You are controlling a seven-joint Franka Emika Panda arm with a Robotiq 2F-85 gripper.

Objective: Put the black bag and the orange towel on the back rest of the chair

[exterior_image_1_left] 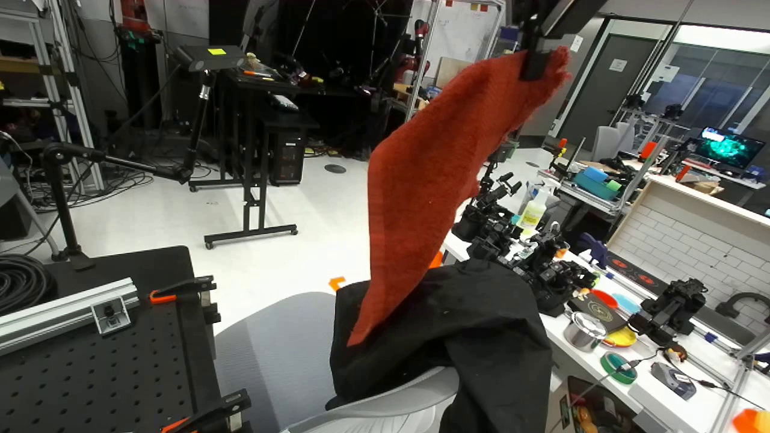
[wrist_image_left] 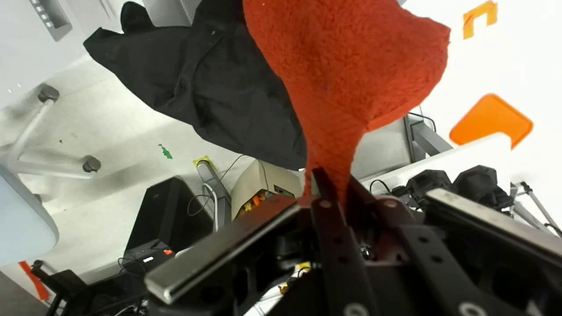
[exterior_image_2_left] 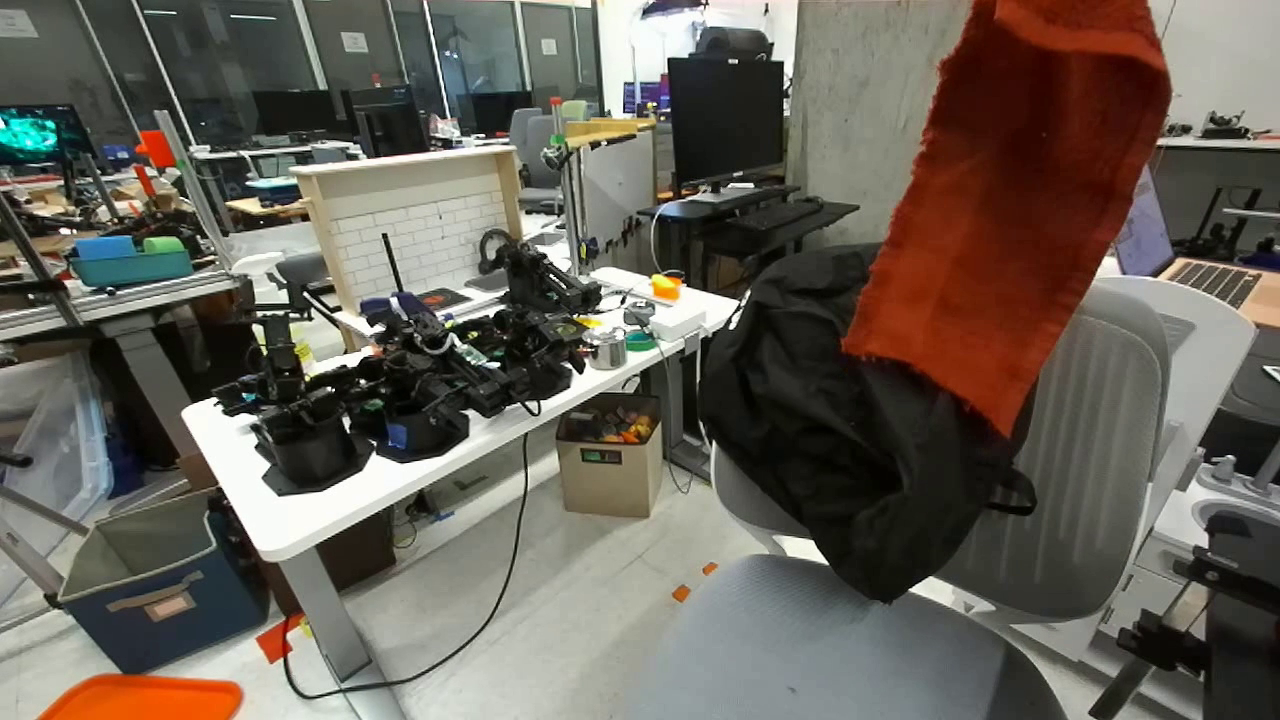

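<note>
In an exterior view the gripper points down above the chair, the orange towel hanging beneath it; in an exterior view the black bag drapes the chair's back rest; in the wrist view fingers clamp the towel.

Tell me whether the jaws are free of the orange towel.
No, in the wrist view the orange towel is pinched between the jaws.

The bag lies over the back rest, below the towel.
</note>
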